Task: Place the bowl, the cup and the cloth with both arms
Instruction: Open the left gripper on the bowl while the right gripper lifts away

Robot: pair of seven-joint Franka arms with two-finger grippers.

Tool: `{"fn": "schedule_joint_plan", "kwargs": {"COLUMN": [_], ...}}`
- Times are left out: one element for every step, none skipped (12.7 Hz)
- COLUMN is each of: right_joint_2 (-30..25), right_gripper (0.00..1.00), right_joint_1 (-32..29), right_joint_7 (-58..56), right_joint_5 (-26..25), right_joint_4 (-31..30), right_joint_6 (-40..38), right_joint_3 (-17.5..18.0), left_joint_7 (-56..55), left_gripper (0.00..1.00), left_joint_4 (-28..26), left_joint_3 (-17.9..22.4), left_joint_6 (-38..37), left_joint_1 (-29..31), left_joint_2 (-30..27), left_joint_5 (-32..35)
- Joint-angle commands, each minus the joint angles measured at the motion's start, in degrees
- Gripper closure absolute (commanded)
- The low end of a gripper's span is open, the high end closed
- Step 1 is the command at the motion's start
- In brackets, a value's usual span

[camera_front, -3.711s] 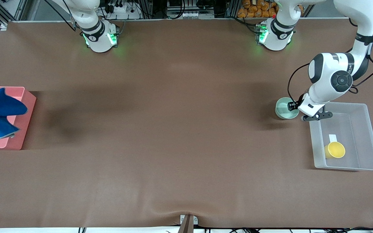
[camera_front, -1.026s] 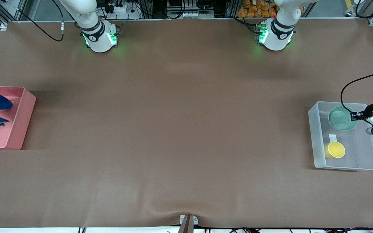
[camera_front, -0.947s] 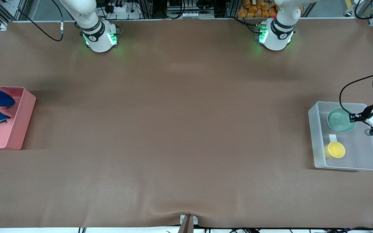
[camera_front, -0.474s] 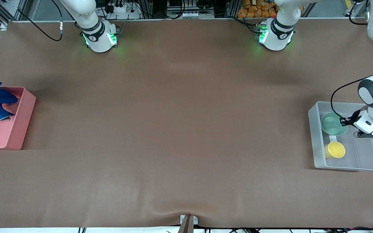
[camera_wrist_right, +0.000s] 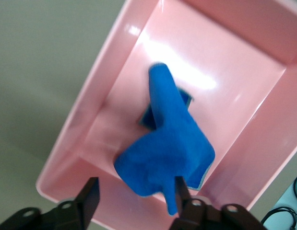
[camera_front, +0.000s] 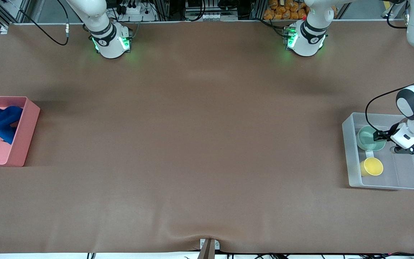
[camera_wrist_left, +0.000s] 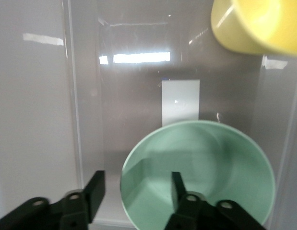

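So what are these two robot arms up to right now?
They are putting things away in bins at the two ends of the table. The left gripper has its jaws open astride the rim of the mint-green bowl, which sits in the clear bin beside the yellow cup. The right gripper is open over the pink bin, where the blue cloth is slumping.

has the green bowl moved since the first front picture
Yes. The bowl stood on the table beside the clear bin; now it lies inside that bin, next to the yellow cup.
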Motion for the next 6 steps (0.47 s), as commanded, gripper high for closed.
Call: {"fn": "schedule_joint_plan", "kwargs": {"right_joint_2": [-6.50,-8.26,-9.59,-10.21,-10.48,-11.09], "right_gripper": [0.00,0.00,0.00,0.00,0.00,0.00], "right_joint_1": [4.05,6.16,8.18,10.46,12.66,14.77], "right_joint_7": [9.72,12.99,17.11,21.59,26.16,30.46], "right_joint_5": [0.42,0.42,0.42,0.42,0.60,1.56], "right_joint_4": [-0.76,-0.59,0.11,1.42,3.18,4.93], "right_joint_6": [-5.48,-7.95,-10.75,-14.35,-18.39,-21.56], "right_joint_3": [1.17,1.26,1.26,1.35,1.61,1.87], "left_joint_7": [1.48,1.39,1.39,1.30,1.39,0.87], "left_gripper": [0.02,0.00,0.00,0.00,0.00,0.00], "left_joint_4": [3.91,5.41,6.90,8.13,9.45,10.77], "left_joint_3": [0.41,0.41,0.15,0.06,0.06,0.06], "left_joint_6": [-4.30,-6.67,-8.35,-10.28,-12.65,-15.28], "left_joint_1": [-0.93,-1.02,-1.02,-1.11,-1.37,-1.98], "left_joint_2": [-0.64,-1.16,-1.60,-2.30,-3.00,-3.97], "left_joint_5": [-0.54,-0.54,-0.54,-0.71,-1.06,-1.24]}}
